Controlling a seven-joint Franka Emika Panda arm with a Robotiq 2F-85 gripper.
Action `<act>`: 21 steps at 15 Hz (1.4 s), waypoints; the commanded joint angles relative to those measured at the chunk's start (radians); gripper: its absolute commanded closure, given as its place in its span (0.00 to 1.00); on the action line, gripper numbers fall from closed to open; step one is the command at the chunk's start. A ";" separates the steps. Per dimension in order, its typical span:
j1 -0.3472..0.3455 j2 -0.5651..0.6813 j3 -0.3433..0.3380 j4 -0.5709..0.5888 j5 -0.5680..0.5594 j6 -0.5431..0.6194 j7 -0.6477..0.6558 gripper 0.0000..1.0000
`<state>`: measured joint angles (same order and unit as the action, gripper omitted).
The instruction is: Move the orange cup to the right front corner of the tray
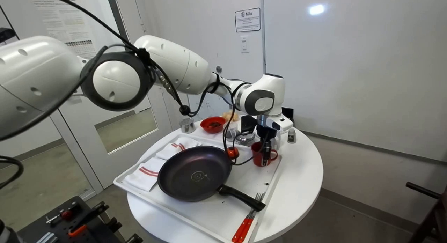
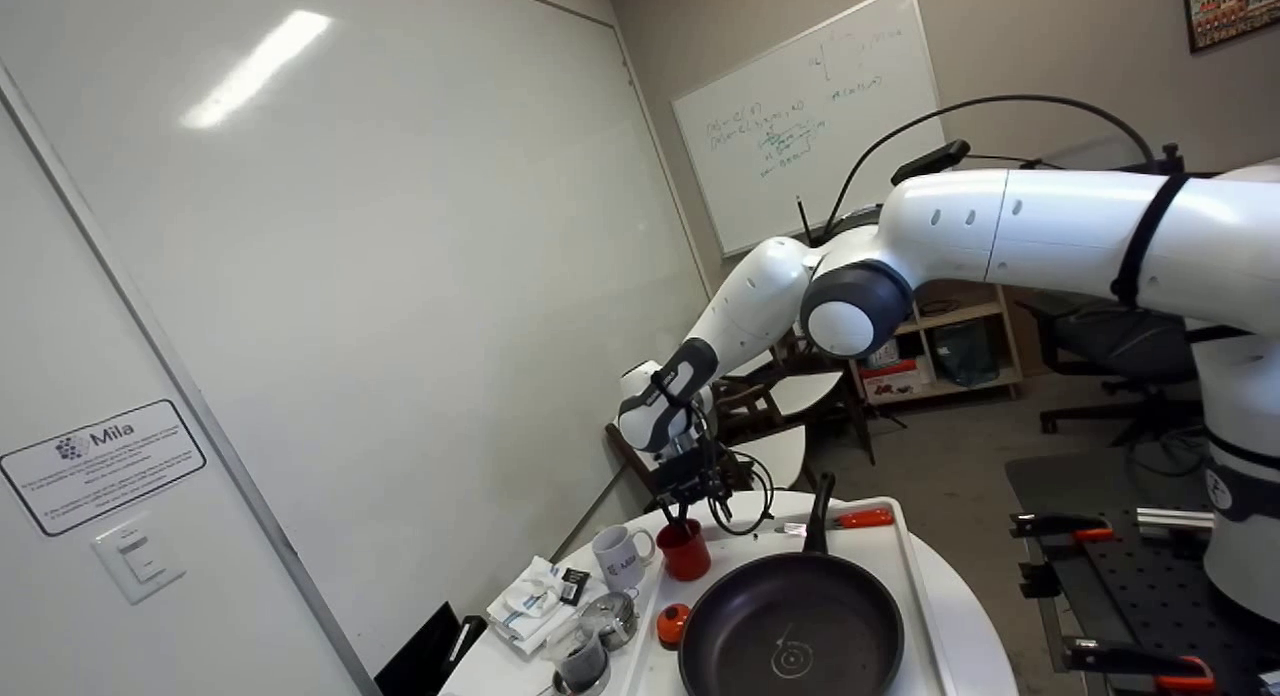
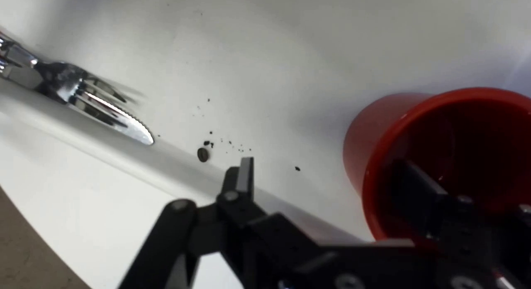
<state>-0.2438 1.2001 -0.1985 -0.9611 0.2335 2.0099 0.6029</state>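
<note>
The orange cup [image 1: 257, 157] is a red mug with a handle, standing upright on the white tray [image 1: 244, 175] near one corner. It also shows in an exterior view [image 2: 686, 552] and, from above, at the right of the wrist view [image 3: 360, 139]. My gripper [image 1: 265, 160] points down at the cup. In the wrist view the gripper [image 3: 332, 185] is open: one finger reaches inside the cup's mouth, and the other is outside, apart from the wall. The lower part of the cup is partly hidden behind the gripper. The tray floor [image 3: 269, 64] shows dark crumbs.
A black frying pan [image 1: 195, 175] fills the tray's middle, its handle reaching toward a fork and knife [image 1: 246, 222]. A small orange object [image 1: 232, 153] and folded towels [image 1: 148, 171] lie on the tray. A white mug [image 2: 620, 558] and glass jars [image 2: 610, 619] stand beside the tray near the cup.
</note>
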 commanded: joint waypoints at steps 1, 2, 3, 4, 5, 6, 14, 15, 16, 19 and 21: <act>-0.021 0.050 0.014 0.092 -0.013 -0.039 0.024 0.49; -0.022 0.054 0.015 0.098 -0.014 -0.040 0.024 0.55; -0.022 0.058 0.016 0.106 -0.015 -0.043 0.024 0.62; -0.023 0.062 0.016 0.113 -0.015 -0.045 0.025 0.70; -0.023 0.065 0.017 0.119 -0.016 -0.047 0.026 0.78; -0.023 0.068 0.017 0.127 -0.016 -0.048 0.026 0.87; -0.005 0.029 -0.007 0.072 -0.005 -0.001 0.008 0.98; 0.000 0.015 -0.012 0.052 -0.010 0.014 0.003 0.98; 0.004 0.003 -0.016 0.036 -0.014 0.029 -0.004 0.98; 0.017 -0.047 -0.033 -0.034 -0.030 0.085 -0.026 0.98; 0.021 -0.081 -0.040 -0.083 -0.039 0.117 -0.041 0.98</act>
<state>-0.2426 1.2057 -0.2206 -0.9238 0.2126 2.0675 0.5916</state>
